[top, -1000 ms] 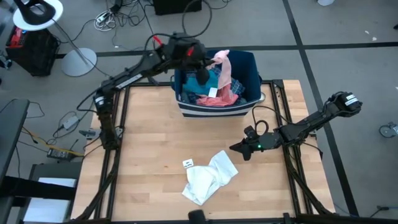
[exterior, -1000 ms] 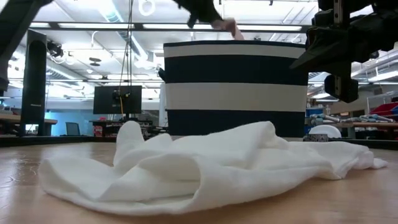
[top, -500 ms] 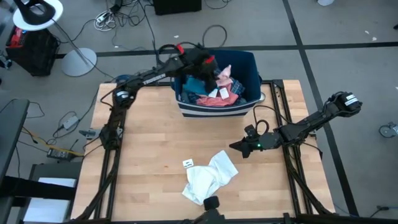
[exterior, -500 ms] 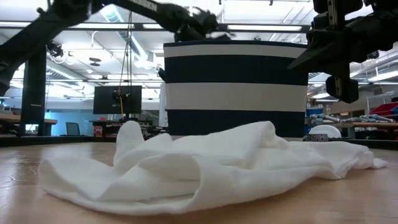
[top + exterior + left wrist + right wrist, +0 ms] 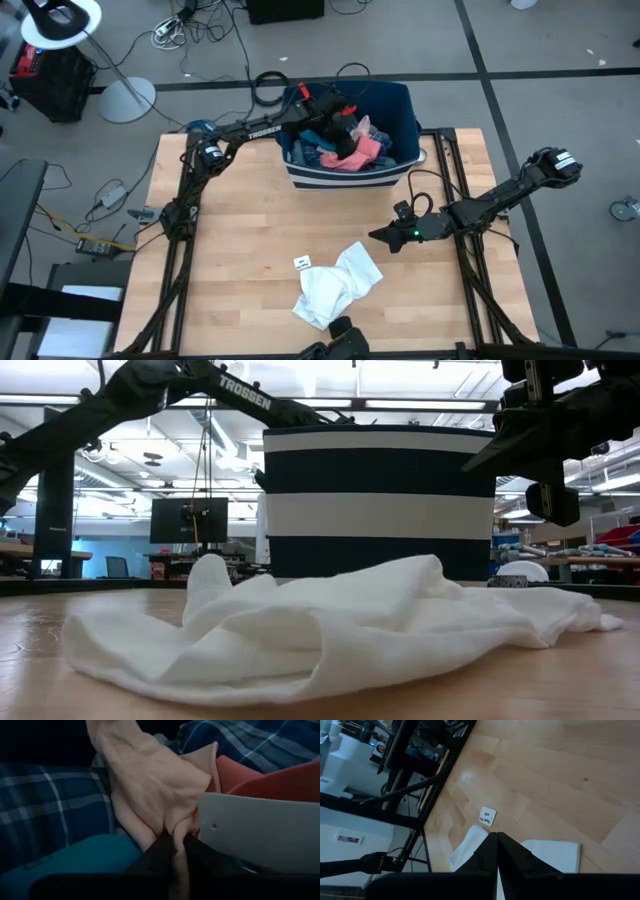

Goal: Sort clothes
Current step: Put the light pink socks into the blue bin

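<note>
A dark blue bin with a white stripe (image 5: 405, 100) stands at the table's far edge and holds several clothes: a blue-white plaid shirt (image 5: 45, 795), a teal piece (image 5: 75, 857), a salmon pink piece (image 5: 364, 152) and a pale pink garment (image 5: 362, 128). My left gripper (image 5: 347, 112) reaches down inside the bin and is shut on the pale pink garment (image 5: 150, 780). A white garment (image 5: 338, 284) lies crumpled on the table near the front edge. My right gripper (image 5: 378, 238) is shut and empty, just right of the white garment and above the table. My left gripper pinches a bunched fold of the pale pink garment (image 5: 176, 826) between its two fingers. The fingers come from above, slanting down into the bin from the table's left. The garment lies spread on the other clothes in the bin, slack.
A small white tag (image 5: 303, 262) lies on the wood left of the white garment. A pale flat card with a hole (image 5: 260, 830) lies among the clothes beside my left fingers. Bare wood stretches across the table's left half and middle (image 5: 240, 240).
My left gripper has gone down into the bin, still shut on the pale pink garment. The garment, which hung lifted above the bin's rim, now lies on the pile inside the bin. The right arm has kept still.
</note>
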